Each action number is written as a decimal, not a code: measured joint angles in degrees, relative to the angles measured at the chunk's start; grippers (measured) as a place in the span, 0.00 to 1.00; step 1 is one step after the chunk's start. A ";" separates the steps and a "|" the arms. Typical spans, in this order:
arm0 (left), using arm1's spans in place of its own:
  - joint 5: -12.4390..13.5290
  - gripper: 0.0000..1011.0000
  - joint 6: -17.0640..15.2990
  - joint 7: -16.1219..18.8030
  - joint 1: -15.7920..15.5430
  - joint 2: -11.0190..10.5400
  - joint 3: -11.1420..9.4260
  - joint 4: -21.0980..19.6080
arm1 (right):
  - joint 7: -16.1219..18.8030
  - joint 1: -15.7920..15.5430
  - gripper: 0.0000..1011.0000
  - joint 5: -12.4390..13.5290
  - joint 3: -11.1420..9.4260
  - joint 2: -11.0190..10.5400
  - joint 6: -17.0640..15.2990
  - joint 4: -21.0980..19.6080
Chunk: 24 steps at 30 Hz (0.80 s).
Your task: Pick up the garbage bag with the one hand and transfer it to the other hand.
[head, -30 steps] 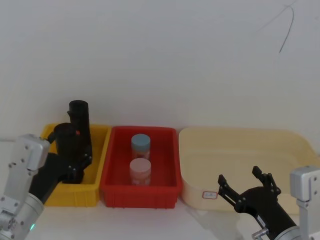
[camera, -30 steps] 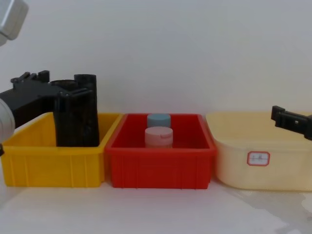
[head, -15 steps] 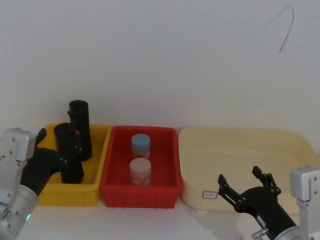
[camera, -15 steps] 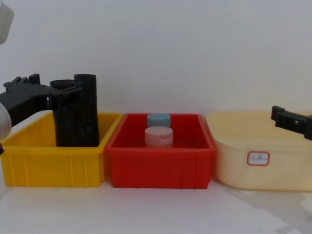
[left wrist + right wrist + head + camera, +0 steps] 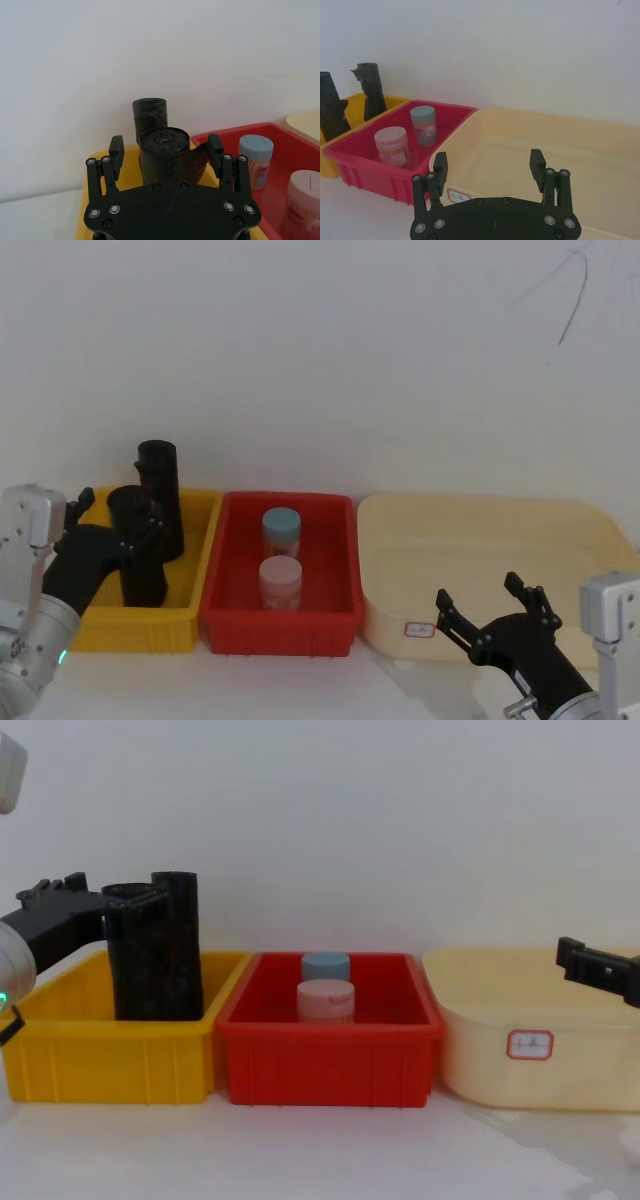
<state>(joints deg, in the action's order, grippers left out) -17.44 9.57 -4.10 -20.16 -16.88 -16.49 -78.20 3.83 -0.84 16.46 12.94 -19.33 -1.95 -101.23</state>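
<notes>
White wall is backing the wrinkled black rolled-film garbage bag [image 5: 138, 562], which is standing upright in the yellow plastic bin [image 5: 110, 1065] between the left gripper [image 5: 165, 143]'s spread fingers [image 5: 116, 151]. Spread-fingered too, the right gripper [image 5: 488, 159] is hovering by the cream tub [image 5: 546, 116], whose red-bordered label [image 5: 530, 1043] is illegible.

garbage bag [image 5: 146, 582] in L bin [image 5: 135, 627], roll [image 5: 160, 490] behind

left arm [image 5: 24, 640]: thick silver cylinder, glowing green ring [image 5: 62, 656] | left gripper [image 5: 166, 150]: black, long-fingered, silver screw heads [image 5: 114, 208] on its palm plate [image 5: 170, 212] | right gripper [image 5: 480, 592]: black, flat-fingered, small silver plug [image 5: 514, 706] at wrist | right arm [image 5: 610, 608]: boxy silver-grey housing
</notes>
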 joint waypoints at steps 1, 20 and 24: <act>-0.14 0.99 0.25 -0.27 -0.36 0.27 0.10 0.66 | 0.00 0.00 0.99 0.00 0.00 0.00 0.00 0.00; -2.04 0.94 1.26 -3.90 -4.73 3.12 0.62 8.28 | 0.00 0.01 0.99 0.00 0.00 0.00 0.00 0.00; -2.58 0.86 0.85 -4.92 -5.62 3.63 0.64 9.73 | 0.00 0.00 0.99 0.00 0.00 0.00 0.00 0.00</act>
<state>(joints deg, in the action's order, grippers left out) -20.02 10.43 -9.02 -25.77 -13.25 -15.85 -68.47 3.83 -0.84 16.46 12.94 -19.33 -1.95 -101.23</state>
